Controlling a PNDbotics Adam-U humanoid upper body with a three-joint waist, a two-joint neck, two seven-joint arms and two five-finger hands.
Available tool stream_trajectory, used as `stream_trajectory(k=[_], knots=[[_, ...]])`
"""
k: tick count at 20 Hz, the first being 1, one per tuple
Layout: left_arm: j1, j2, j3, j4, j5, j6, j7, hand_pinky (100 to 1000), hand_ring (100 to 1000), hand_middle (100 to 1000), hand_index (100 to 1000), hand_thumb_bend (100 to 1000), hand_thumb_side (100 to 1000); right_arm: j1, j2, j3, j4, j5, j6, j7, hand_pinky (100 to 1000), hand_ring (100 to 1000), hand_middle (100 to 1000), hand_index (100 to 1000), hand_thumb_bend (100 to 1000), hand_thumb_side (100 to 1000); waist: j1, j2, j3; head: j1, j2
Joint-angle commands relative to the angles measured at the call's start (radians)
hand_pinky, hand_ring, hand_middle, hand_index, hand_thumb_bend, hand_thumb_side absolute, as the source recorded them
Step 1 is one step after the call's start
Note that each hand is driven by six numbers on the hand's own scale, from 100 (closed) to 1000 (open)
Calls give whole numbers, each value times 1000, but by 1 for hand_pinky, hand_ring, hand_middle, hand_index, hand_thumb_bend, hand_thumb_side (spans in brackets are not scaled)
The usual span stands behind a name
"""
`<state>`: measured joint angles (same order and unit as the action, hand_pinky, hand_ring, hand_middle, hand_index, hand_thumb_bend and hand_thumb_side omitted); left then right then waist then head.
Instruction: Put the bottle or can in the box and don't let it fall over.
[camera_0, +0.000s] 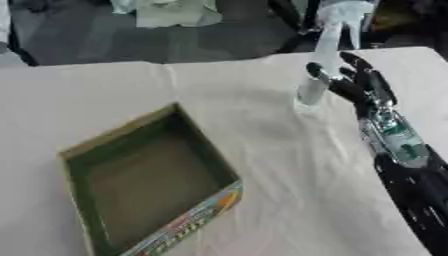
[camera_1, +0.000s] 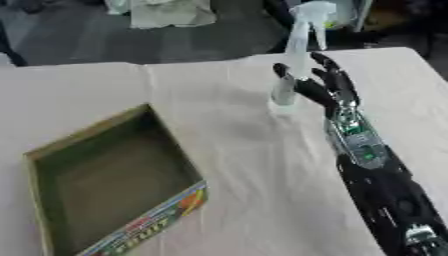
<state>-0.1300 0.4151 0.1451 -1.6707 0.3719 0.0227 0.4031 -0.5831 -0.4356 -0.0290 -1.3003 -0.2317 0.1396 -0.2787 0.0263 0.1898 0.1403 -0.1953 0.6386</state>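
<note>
Cloth covers the surface (camera_0: 262, 150), pale and lightly creased. Toward its far right a clear spray bottle (camera_0: 317, 75) with a white trigger head stands upright, its base on the cloth. The right robot hand (camera_0: 354, 82) sits just beside the bottle, thumb and fingers spread open. An open cardboard box (camera_0: 149, 180), green inside with colourful print on its near wall, lies well apart at the near left.
</note>
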Motion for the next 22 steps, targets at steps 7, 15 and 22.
stream_trajectory(k=[7,15,22], knots=[[-8,22,3,-11,0,-2,-3,783,779,733,788,615,764,-47,-3,-4,19,-7,-2,-14,739,982,1000,906,687,308,2,-9,1,-4,-15],[-8,20,3,-11,0,-2,-5,784,779,733,788,613,765,-78,-1,-6,49,4,-1,-24,739,982,1000,905,687,311,2,-6,3,-4,-17],[-9,19,2,-11,0,-2,-6,785,779,734,788,611,765,-101,2,-7,63,9,-2,-26,739,983,1000,905,687,313,1,-4,3,-5,-21]])
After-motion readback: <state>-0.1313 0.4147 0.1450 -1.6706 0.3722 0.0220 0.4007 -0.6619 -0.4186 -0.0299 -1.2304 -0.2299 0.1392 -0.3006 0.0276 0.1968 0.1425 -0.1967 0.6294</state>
